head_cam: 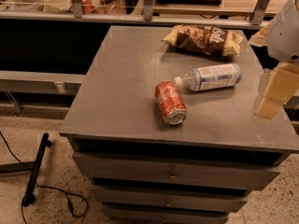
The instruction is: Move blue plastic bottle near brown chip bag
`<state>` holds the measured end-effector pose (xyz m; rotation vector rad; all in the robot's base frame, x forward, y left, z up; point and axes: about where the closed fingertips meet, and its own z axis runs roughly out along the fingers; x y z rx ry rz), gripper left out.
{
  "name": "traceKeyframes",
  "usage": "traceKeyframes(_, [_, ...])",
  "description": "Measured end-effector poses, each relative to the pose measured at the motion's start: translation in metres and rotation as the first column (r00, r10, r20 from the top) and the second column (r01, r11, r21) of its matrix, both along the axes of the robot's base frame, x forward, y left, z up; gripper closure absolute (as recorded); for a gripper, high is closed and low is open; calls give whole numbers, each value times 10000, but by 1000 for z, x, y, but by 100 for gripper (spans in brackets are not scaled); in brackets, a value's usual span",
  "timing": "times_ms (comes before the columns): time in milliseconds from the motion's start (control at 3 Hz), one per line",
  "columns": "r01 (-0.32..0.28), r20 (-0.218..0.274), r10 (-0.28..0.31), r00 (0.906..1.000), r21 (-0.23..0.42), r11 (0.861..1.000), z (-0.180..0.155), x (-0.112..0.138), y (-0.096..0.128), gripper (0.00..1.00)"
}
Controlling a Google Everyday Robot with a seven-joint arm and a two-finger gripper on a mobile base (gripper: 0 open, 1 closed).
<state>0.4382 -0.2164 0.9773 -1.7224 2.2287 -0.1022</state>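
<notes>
The blue plastic bottle (pixel 212 77) lies on its side on the grey cabinet top (pixel 121 87), white cap pointing left. The brown chip bag (pixel 204 39) lies just behind it near the far edge, a small gap apart. My gripper (pixel 268 107) hangs at the right edge of the cabinet top, to the right of the bottle and a little nearer the front. It touches nothing and holds nothing that I can see.
A red-orange soda can (pixel 170 102) lies on its side just in front-left of the bottle's cap. The cabinet has drawers (pixel 173 174) below. A rail and tables (pixel 140 13) run behind. A black stick and cable (pixel 37 167) lie on the floor at left.
</notes>
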Motion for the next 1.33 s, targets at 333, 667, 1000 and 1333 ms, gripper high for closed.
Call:
traceKeyframes(333, [0,0,0,10000,0,10000,0,0,0,0])
traceKeyframes(667, [-198,133,193,9997,379,9991,3,14,0,0])
traceKeyframes(1000, [-483,215,457,9987,1409,9888,7,44,-9,0])
traceKeyframes(1333, [-562,256,516,9983,2387,9695,-1,94,-26,0])
